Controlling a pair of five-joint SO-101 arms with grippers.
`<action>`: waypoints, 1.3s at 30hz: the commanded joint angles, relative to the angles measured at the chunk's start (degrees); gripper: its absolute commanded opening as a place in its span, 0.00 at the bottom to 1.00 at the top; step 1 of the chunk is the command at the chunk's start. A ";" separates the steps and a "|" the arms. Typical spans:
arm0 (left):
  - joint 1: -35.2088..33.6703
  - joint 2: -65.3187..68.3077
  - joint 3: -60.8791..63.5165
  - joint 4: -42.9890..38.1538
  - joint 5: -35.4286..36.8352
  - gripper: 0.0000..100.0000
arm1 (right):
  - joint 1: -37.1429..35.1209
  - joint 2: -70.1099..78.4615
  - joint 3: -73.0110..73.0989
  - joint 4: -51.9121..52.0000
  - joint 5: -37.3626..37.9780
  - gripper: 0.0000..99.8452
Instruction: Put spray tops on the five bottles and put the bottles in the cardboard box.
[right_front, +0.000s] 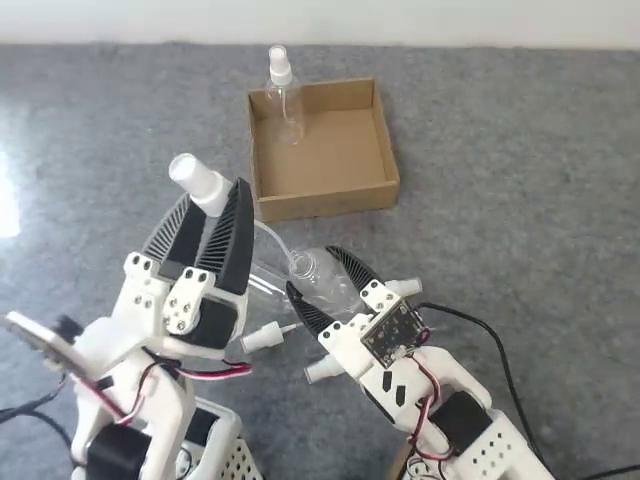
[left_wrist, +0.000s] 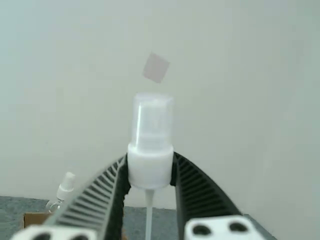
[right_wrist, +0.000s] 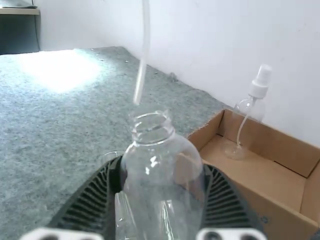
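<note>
My left gripper (right_front: 213, 195) is shut on a white spray top (right_front: 198, 180), cap end up; in the left wrist view that spray top (left_wrist: 151, 145) sits pinched between the fingers. Its thin dip tube (right_wrist: 142, 55) hangs down, ending just above the open neck of a clear bottle (right_wrist: 160, 170). My right gripper (right_front: 312, 270) is shut on that clear bottle (right_front: 322, 278), holding it tilted over the carpet in front of the cardboard box (right_front: 325, 195). A capped bottle (right_front: 283, 95) stands in the box's far left corner.
Loose spray tops lie on the grey carpet near my right gripper, one (right_front: 265, 335) to its left, another (right_front: 320, 370) by its wrist. Another clear bottle (right_front: 262, 282) lies between the arms. The arms' white bases (right_front: 215, 450) stand at the near edge.
</note>
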 joint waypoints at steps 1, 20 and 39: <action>0.53 -0.18 0.92 -1.67 -0.79 0.01 | -0.57 -1.27 1.23 -0.84 1.14 0.07; 10.55 -0.18 9.98 -7.03 -8.35 0.01 | -0.22 -1.36 1.23 -0.84 1.05 0.07; 11.08 -0.09 10.95 -5.98 -8.88 0.01 | 3.56 -1.45 -0.44 -0.84 0.70 0.07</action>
